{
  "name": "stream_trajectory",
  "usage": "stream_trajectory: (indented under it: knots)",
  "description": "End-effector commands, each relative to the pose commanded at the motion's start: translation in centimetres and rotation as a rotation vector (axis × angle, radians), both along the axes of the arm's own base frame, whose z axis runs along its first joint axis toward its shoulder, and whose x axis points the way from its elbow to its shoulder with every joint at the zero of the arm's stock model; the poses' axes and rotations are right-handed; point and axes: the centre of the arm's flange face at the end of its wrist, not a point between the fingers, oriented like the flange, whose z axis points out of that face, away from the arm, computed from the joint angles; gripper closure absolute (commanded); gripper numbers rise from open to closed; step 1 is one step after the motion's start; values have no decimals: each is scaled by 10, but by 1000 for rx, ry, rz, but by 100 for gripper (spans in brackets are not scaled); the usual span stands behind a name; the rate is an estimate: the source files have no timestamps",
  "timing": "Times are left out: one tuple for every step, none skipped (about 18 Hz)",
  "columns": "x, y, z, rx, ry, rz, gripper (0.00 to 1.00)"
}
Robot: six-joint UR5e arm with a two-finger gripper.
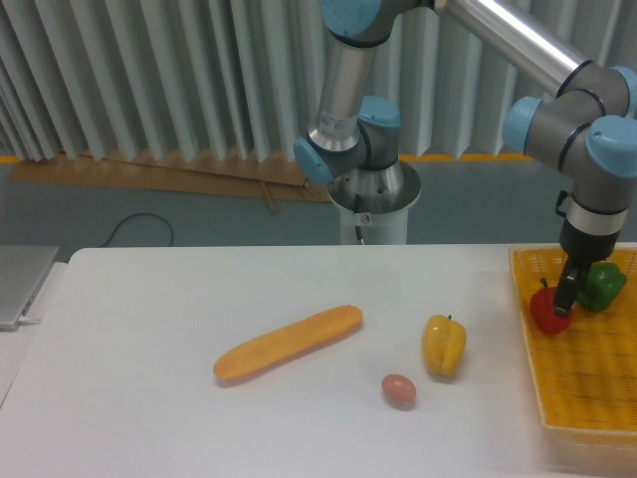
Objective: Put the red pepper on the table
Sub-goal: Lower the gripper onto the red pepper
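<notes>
Jaws of the gripper (567, 296) close by the red pepper (547, 311) at right edge of frame, over the yellow basket (587, 378), green pepper (601, 284) just beside; yellow pepper (444, 345) on table (149, 418), centre-right.

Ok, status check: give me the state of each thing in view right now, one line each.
red pepper: in the yellow basket, gripper at it, not yet on the table
gripper: down at the red pepper; grip unclear
green pepper: in the basket, beside the red pepper
yellow basket: at the table's right edge
yellow pepper: upright on the table
egg: on the table
long orange vegetable: lying flat
</notes>
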Motion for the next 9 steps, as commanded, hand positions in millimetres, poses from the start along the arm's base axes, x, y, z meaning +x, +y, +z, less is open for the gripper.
stream_trajectory:
  knots:
    - [-4,2,-12,-1,-5,-12,0]
    - [-6,6,-19,8,-6,-11,0]
    - [-6,11,-16,13,12,-2,0]
    - [-4,16,-11,26,20,43,0]
    - [2,25,-3,37,33,114,0]
    - [6,35,10,46,53,178,0]
    - [5,42,17,51,58,195,0]
    - [3,42,17,66,35,206,0]
    - [3,43,15,105,-4,219,0]
